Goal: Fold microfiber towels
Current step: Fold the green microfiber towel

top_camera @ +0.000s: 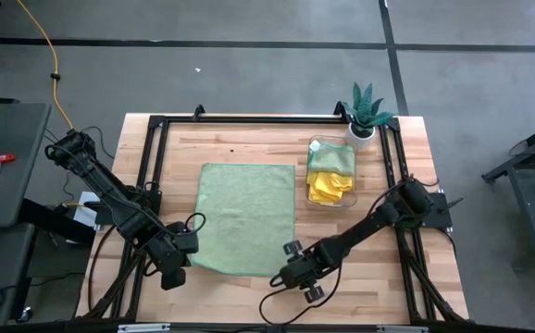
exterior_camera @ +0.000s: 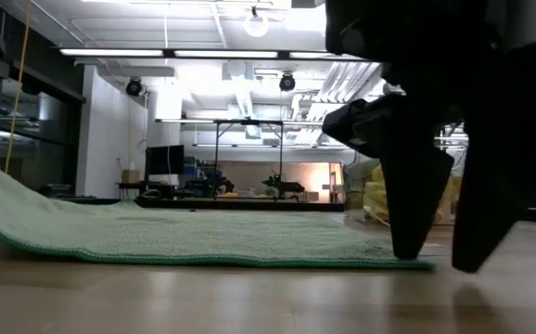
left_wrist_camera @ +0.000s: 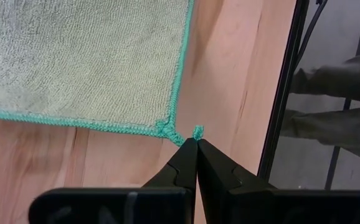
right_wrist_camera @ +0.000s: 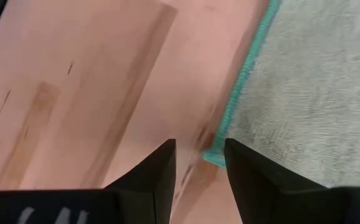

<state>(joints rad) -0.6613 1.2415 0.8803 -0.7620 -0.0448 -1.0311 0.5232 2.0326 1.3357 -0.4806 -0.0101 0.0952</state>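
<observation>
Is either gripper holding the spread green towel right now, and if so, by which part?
The left gripper is shut on a near corner of the green towel, pinching its tip. The right gripper stands open over the other near corner, holding nothing.

green towel (right_wrist_camera: 317,81) cut off by frame edge, towels in container (top_camera: 330,174) partly hidden

A towel (top_camera: 247,218) lies spread mid-surface (top_camera: 416,166). Right of the towel stands a container (top_camera: 331,173) holding more towels (top_camera: 328,186); behind the container, a plant (top_camera: 367,111).
</observation>
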